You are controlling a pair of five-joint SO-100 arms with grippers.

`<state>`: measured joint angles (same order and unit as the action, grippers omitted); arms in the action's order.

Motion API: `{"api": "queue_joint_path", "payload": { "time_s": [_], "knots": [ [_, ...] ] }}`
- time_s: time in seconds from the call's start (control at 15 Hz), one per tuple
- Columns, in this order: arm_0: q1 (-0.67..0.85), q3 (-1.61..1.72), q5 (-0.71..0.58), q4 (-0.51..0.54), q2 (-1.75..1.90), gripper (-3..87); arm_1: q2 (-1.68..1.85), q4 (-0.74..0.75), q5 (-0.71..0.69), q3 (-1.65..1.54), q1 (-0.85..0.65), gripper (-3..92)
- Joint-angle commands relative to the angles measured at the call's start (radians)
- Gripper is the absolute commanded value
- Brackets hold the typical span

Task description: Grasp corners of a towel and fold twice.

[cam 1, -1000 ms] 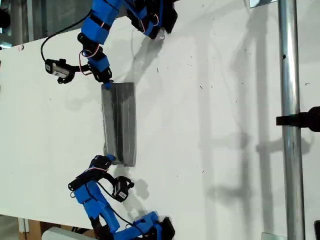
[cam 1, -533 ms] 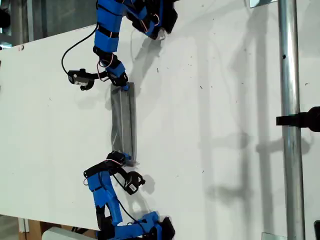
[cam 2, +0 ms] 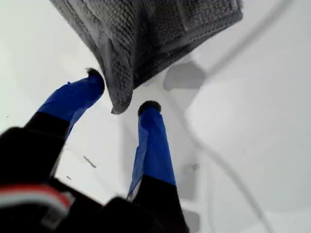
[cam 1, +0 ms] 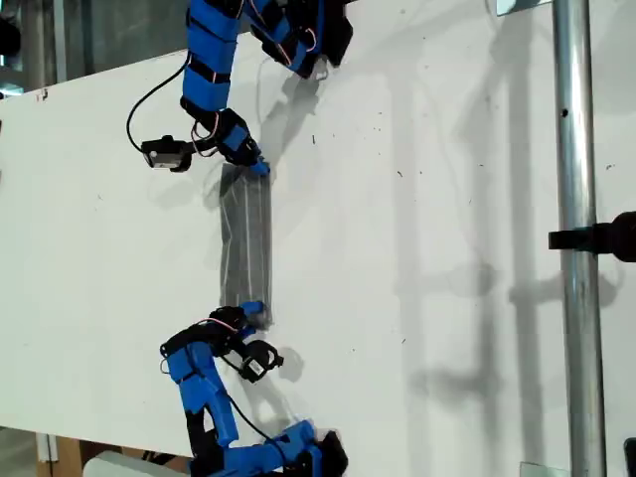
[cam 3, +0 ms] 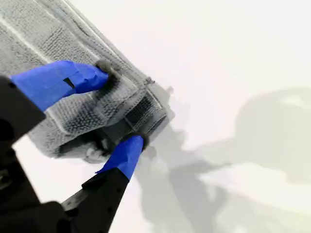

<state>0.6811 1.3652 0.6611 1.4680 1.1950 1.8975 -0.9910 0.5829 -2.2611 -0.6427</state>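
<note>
Towel (cam 1: 246, 238) is lying as a narrow, layered strip on the white worktop (cam 1: 417, 298), nearer the edge at the exterior view's left, with one arm at each end. My first gripper (cam 2: 121, 91) is standing with jaws apart, a rounded corner (cam 2: 119, 104) sitting between the tips; contact cannot be confirmed. My second gripper (cam 3: 120, 107) is pinching the stacked layers of the opposite end, jaws clamped on the cloth. Judgement: both folds appear made. Recommendation: both grippers should be releasing and drawing clear gently to keep the edges aligned.
</note>
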Motion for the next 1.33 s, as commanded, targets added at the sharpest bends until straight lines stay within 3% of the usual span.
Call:
{"api": "queue_joint_path", "payload": {
  "time_s": [0.0,0.2,0.33,0.67,0.87,1.07,1.27],
  "knots": [
    [0.023,0.04,0.038,0.049,0.216,20.7,0.262,-0.163,0.037,0.054,0.005,23.5],
    [0.011,0.235,0.112,0.049,0.476,17.7,0.627,-0.347,0.114,-0.054,-0.072,25.8],
    [-0.083,0.448,0.129,-0.061,0.739,18.1,0.692,-0.331,0.21,-0.143,-0.094,28.5],
    [-0.371,0.94,0.305,-0.227,1.289,-1.5,0.546,-0.118,0.241,-0.247,-0.207,36.8],
    [-0.482,1.239,0.41,-0.354,1.72,-1.6,0.298,0.074,0.245,-0.193,-0.193,38.2],
    [-0.532,1.404,0.472,-0.314,2.056,-1.6,0.009,0.206,0.301,-0.078,-0.172,38.5],
    [-0.58,1.483,0.517,-0.325,2.125,-1.6,-0.256,0.27,0.426,0.11,-0.08,37.8]
  ]
}}
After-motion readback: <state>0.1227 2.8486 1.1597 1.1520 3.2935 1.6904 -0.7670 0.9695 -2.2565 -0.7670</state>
